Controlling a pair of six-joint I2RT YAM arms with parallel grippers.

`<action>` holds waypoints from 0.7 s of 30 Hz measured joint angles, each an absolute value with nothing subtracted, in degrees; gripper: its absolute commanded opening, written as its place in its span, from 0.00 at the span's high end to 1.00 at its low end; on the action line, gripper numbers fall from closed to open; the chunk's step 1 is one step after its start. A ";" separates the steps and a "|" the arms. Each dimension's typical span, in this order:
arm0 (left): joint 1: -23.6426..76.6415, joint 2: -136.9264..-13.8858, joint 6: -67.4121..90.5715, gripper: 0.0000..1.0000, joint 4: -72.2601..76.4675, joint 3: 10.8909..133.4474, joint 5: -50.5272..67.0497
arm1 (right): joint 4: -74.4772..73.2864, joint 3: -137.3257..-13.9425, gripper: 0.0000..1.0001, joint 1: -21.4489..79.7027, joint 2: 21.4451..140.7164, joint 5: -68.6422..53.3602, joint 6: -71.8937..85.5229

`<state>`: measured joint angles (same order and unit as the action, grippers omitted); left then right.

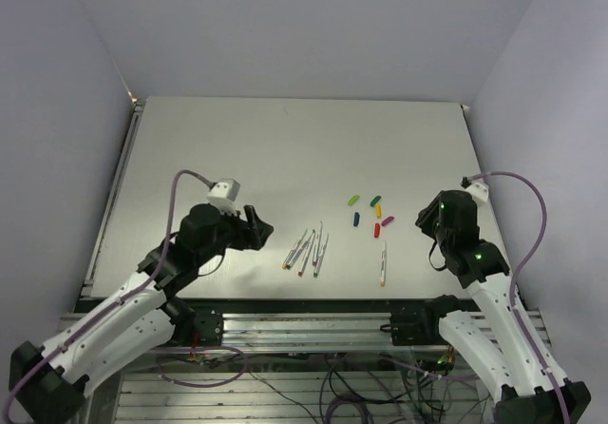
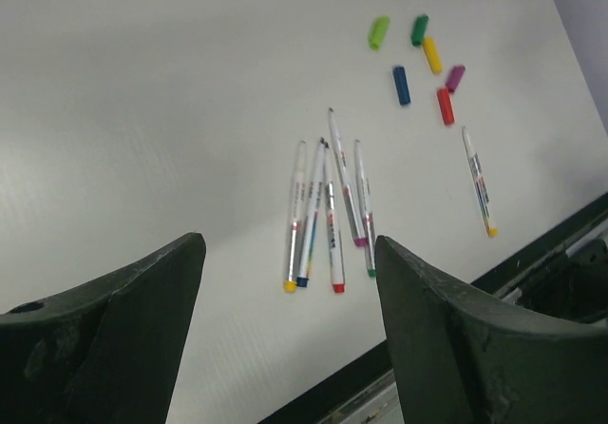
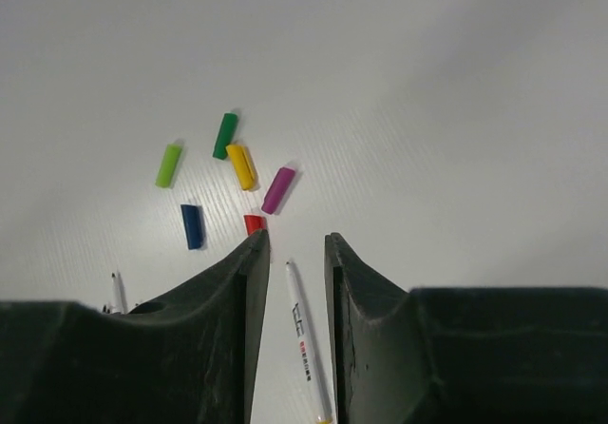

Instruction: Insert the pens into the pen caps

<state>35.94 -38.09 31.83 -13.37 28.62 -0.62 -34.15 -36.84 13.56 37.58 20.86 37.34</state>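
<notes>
White-grey pens [image 1: 306, 251] were pictured uncapped on the table [image 1: 237, 148], the six coloured caps [image 1: 370, 212] scattered nearby, while the left gripper [image 2: 288, 243] was held spread and the right gripper [image 3: 296, 241] nearly closed, both empty.

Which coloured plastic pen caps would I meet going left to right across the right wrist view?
Light green plastic cap → blue plastic cap → dark green plastic cap → yellow plastic cap → red plastic cap, partly hidden by a finger → magenta plastic cap.
</notes>
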 measured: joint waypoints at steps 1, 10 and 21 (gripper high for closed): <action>37.91 -39.00 31.92 0.17 -12.84 28.62 -1.67 | -34.15 -36.84 0.71 13.56 37.89 20.71 37.47; 52.25 -55.68 31.48 0.19 -8.29 30.09 -14.28 | -34.20 -35.64 0.74 13.56 39.16 19.29 37.60; 52.38 -66.43 27.70 0.32 -2.61 32.10 -19.44 | -33.63 -34.44 0.88 13.56 37.58 16.93 37.76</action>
<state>52.38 -66.43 27.70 -2.61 32.10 -19.44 -33.63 -34.44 13.56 37.58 16.93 37.76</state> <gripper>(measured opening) 0.707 0.165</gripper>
